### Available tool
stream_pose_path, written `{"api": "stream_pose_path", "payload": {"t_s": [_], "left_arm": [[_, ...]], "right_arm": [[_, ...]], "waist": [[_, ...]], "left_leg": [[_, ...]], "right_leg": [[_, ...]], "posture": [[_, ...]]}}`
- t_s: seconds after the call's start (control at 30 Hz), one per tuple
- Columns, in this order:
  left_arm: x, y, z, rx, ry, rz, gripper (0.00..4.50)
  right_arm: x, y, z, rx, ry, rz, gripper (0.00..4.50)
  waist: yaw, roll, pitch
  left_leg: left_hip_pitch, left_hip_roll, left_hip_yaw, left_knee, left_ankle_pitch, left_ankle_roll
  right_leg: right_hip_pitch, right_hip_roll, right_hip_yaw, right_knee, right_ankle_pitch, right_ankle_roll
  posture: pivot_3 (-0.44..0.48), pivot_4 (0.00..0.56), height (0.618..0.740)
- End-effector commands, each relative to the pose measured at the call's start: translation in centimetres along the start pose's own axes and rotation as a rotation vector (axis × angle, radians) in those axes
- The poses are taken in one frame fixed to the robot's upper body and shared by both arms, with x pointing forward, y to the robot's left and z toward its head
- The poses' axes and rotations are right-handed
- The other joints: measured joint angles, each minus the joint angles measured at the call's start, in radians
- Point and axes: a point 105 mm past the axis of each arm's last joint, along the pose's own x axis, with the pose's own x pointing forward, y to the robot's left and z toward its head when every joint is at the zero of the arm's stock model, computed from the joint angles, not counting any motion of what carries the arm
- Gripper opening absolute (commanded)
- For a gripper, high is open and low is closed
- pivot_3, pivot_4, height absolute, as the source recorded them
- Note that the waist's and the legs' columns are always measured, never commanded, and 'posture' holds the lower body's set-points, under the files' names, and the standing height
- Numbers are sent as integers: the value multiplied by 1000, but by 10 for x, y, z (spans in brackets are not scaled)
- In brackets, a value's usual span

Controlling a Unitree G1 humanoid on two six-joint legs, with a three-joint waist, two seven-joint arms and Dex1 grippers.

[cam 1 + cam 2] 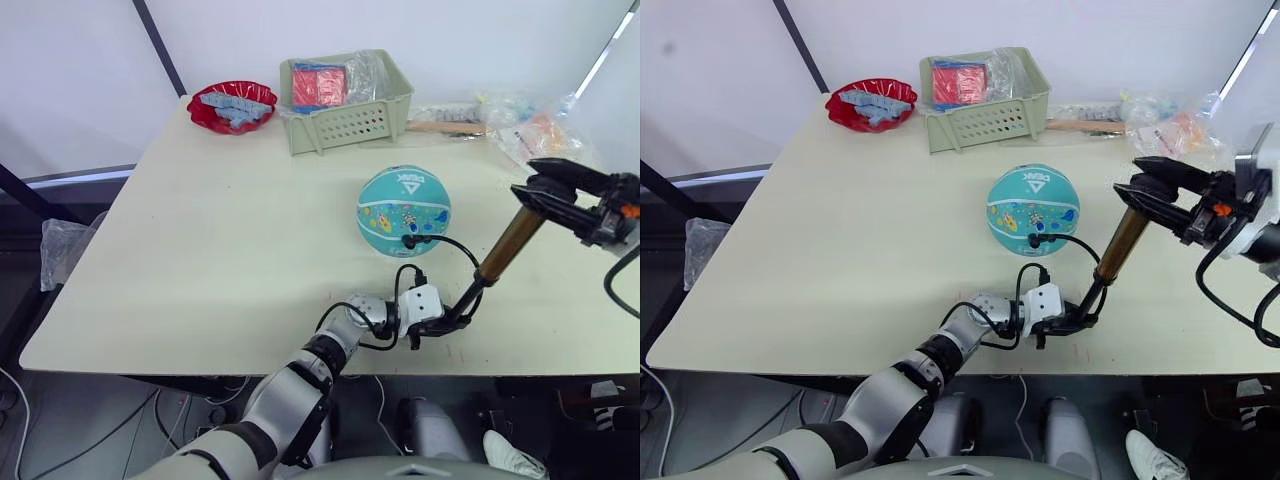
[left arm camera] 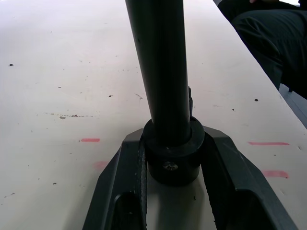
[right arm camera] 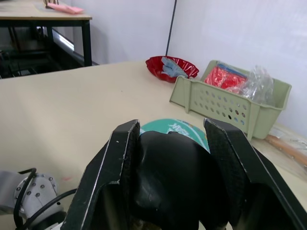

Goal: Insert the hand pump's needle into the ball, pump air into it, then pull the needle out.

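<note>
Ball [image 1: 404, 211]: sitting on the table [image 1: 220, 260], right of centre, hose fitting plugged into its near side.
Hand pump [image 1: 508, 245]: tilted, near the front edge.
Left gripper [image 1: 437, 325]: clamped on its base cap.
Right gripper [image 1: 536, 188]: squeezing the black handle.

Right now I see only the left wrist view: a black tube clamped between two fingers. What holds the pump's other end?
Observer: The right gripper is shut on the black handle at the top of the hand pump, which leans to the right.
Operator: Where is the ball?
Observer: The ball sits beyond the left gripper, nearer than the green basket.
Operator: And the hose?
Observer: The hose arcs to the ball's near side, where its fitting meets the ball.
</note>
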Motion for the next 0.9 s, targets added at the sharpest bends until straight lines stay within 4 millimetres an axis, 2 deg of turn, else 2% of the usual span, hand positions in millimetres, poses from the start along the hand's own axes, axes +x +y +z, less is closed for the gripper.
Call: {"api": "stream_pose_path", "payload": {"t_s": [0.03, 0.33, 0.43, 0.5, 0.7, 0.77, 0.83, 0.87, 0.9], "left_arm": [[-5, -27, -37, -46, 145, -100, 1085], [-4, -28, -38, -48, 148, -103, 1085], [-5, -27, -38, -48, 148, -100, 1085], [-5, -26, -38, -47, 150, -99, 1085], [-6, -25, -38, -46, 154, -98, 1085], [-6, -25, -38, -43, 154, -100, 1085], [-6, -25, -37, -41, 154, -103, 1085], [-6, -25, -37, -41, 154, -104, 1085], [-5, -26, -37, -40, 154, -106, 1085]], "right_arm": [[2, 2, -33, 21, 97, -39, 1630], [12, 47, -127, 122, 170, -64, 1630], [10, 58, -144, 119, 191, -61, 1630], [9, 61, -148, 115, 181, -66, 1630], [11, 51, -124, 77, 68, -82, 1630], [8, 39, -101, 43, 13, -92, 1630], [2, 23, -70, 6, -51, -103, 1630], [-1, 18, -56, -5, -77, -101, 1630], [-4, 14, -44, -15, -92, -95, 1630]], "waist": [[-1, -3, -2], [-3, -11, -15], [-5, -11, -15], [-5, -11, -15], [-4, -10, -15], [-4, -9, -15], [-4, -7, -14], [-3, 0, -8], [-2, 1, -7]], "left_leg": [[0, 0, 0, 0, 0, 0], [3, 1, -2, 0, 0, 0], [7, 2, -1, 0, 0, 0], [15, 3, -1, -2, 0, 0], [17, 6, -2, -3, 0, 0], [17, 6, -2, -3, 0, 0], [16, 5, -2, -3, 0, 0], [16, 5, -2, -3, 0, 0], [14, 2, -1, -3, 0, 0]], "right_leg": [[0, 0, 0, 0, 0, 0], [2, 2, -2, 0, 0, 0], [6, 3, -1, 1, 0, 0], [12, 2, -2, 0, -2, -2], [13, 4, -4, 0, -2, -3], [13, 4, -4, 0, -2, -3], [13, 4, -4, 0, -2, -3], [13, 3, -4, 0, -2, -3], [13, 0, -3, 0, -2, -3]], "posture": [[0, 150, 740], [0, 150, 740], [0, 150, 740], [0, 150, 740], [0, 150, 740], [0, 150, 740], [0, 150, 740], [0, 150, 740], [0, 150, 740]]}}
